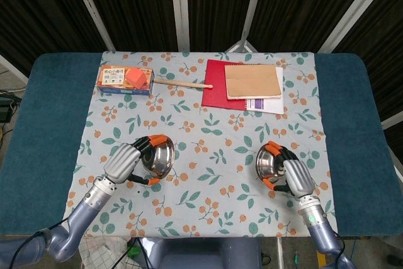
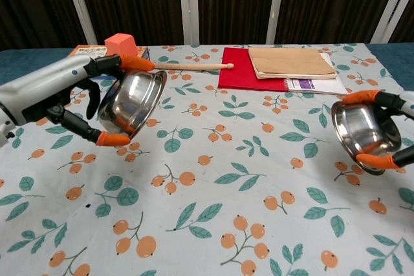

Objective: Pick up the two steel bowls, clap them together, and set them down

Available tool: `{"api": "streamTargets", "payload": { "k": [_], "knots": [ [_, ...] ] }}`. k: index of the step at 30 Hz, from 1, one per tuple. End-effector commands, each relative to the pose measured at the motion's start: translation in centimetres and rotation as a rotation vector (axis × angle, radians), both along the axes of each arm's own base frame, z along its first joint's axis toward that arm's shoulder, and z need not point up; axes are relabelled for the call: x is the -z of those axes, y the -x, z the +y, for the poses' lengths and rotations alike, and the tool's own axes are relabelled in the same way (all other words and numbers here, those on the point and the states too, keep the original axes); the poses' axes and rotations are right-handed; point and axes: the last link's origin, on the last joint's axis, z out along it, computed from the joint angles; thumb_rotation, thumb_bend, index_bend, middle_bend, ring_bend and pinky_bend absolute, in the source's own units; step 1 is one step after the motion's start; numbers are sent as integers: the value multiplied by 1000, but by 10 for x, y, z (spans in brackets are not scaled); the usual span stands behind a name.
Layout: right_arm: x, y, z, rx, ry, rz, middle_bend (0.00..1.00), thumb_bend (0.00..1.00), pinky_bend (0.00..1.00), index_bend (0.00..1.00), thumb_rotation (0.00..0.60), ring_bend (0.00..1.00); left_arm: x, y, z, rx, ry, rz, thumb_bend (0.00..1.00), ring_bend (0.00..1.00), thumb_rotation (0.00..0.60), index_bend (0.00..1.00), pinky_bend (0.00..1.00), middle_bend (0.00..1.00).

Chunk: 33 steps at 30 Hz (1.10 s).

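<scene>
My left hand (image 1: 124, 162) (image 2: 68, 92) grips one steel bowl (image 1: 157, 156) (image 2: 132, 101) by its rim, tilted with the opening facing right, low over the cloth at the left. A second steel bowl (image 1: 267, 164) (image 2: 363, 135) is gripped by my right hand (image 1: 295, 177) (image 2: 388, 130) at the right side, its mouth turned leftward and down, close to the cloth. The two bowls are far apart. Orange fingertips (image 2: 111, 139) wrap both rims.
A floral cloth (image 1: 214, 124) covers the table. At the back lie a red folder (image 1: 217, 83) under a brown notebook (image 1: 252, 81), a wooden stick (image 1: 182, 82), and a printed box with an orange block (image 1: 134, 77) on it.
</scene>
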Motion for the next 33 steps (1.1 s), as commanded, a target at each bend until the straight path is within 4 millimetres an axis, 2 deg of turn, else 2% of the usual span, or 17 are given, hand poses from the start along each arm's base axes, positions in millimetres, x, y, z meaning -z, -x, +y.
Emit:
{"api": "streamTargets", "payload": {
  "k": [1,5,11,14,16,17,20,23,24,26,28,30,33],
  "knots": [
    [18,3,10,-30,-12,60,531,367,662,598,600,495,8,8,0,-20,28,73,278,416,600,407,565,523],
    [24,5,14,-38,-37,100,505,367,633,545,600,467,14,11,-1,-32,48,110,277,407,600,402,508,517],
    [32,7,19,-28,-93,132,423,367,567,376,600,392,24,14,-1,-61,75,151,271,393,600,380,465,508],
    [33,5,20,-23,-119,130,298,368,487,161,600,290,26,16,-1,-65,76,168,247,337,600,299,421,443],
    [32,3,21,-18,-140,128,211,368,440,46,600,220,26,16,0,-69,71,185,220,296,600,228,409,382],
    [32,2,22,-15,-145,124,179,368,424,19,600,194,26,16,1,-71,69,189,203,275,600,193,404,355],
    [31,-2,24,-4,-174,105,56,368,359,0,600,93,26,19,0,-87,82,215,166,229,600,110,384,296],
    [32,-4,27,13,-228,82,3,368,303,0,586,33,25,23,-1,-99,97,258,140,169,593,34,356,220],
    [32,-5,29,19,-249,72,1,368,289,0,569,23,25,24,-2,-104,102,269,134,137,575,16,341,195],
    [32,-7,32,28,-286,53,0,368,257,0,496,2,23,27,-4,-113,116,286,124,78,530,2,303,144],
    [32,-9,37,28,-318,41,0,368,246,0,460,0,22,29,-5,-119,135,311,103,25,477,0,255,74],
    [32,-12,42,21,-343,33,0,368,234,0,442,0,19,32,-7,-124,154,334,77,0,410,0,205,10],
    [32,-18,48,16,-369,5,0,368,218,0,431,0,13,30,-9,-132,162,320,66,0,361,0,178,0]
  ]
}}
